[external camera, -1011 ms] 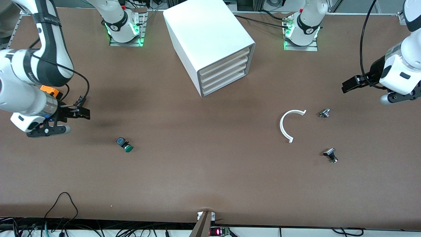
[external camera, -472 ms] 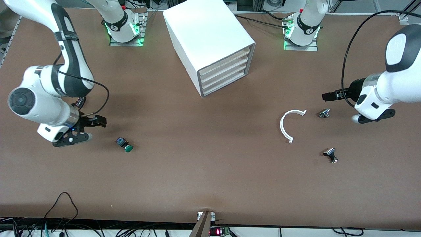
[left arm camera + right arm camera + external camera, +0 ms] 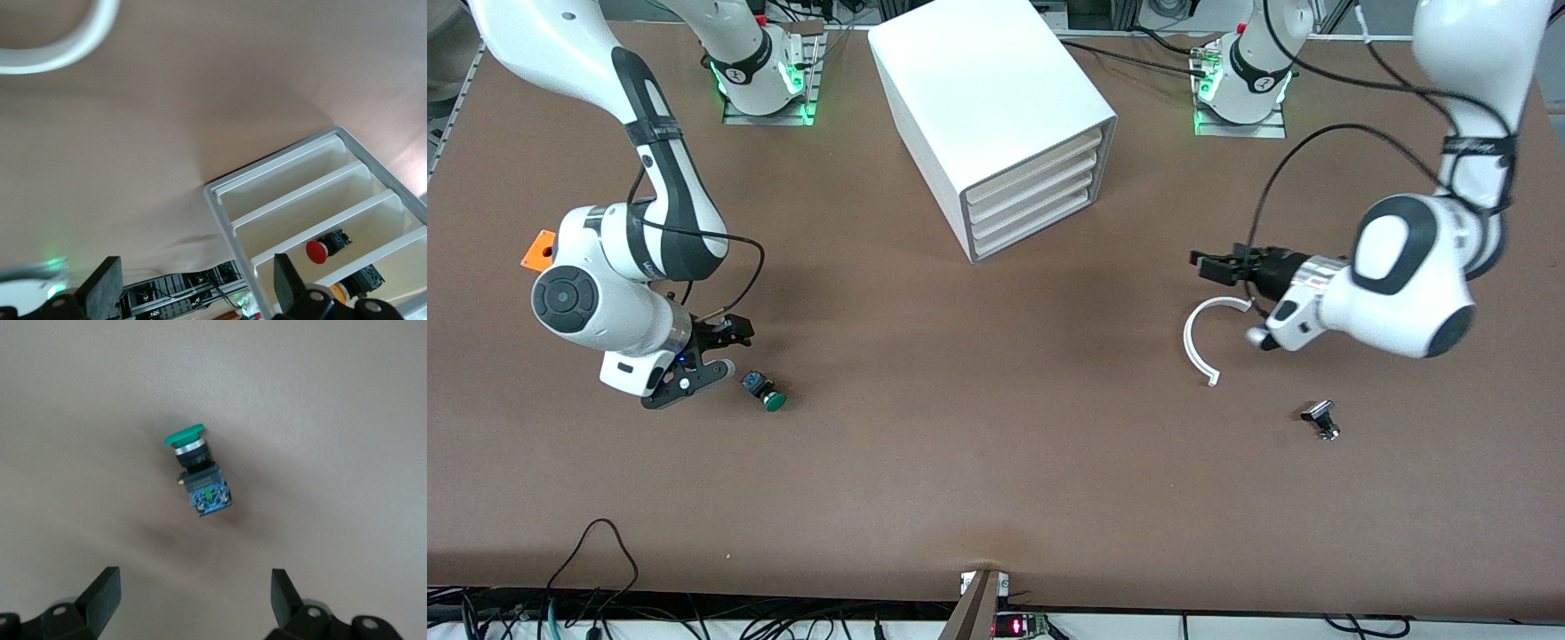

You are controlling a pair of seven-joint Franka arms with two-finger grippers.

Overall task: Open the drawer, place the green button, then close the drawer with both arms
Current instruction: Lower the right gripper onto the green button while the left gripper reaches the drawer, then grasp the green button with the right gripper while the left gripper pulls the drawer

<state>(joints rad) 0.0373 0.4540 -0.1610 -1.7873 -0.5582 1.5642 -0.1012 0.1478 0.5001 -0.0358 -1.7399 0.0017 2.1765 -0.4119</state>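
Grippers both closed in over the last second: right gripper (image 3: 725, 348) wide open, empty, just beside button (image 3: 763, 391); left gripper (image 3: 1221, 265) open, empty, facing drawer (image 3: 1040, 229), not yet pulled out.

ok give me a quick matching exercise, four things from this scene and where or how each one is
Things:
1. green button
2. white curved piece
3. lowest drawer
4. orange box

States:
A. shut in the cabinet
B. lying on its side beside the right end effector
C. at the right arm's end, by that arm's wrist
D. under the left end effector

Pairs: 1-B, 2-D, 3-A, 4-C
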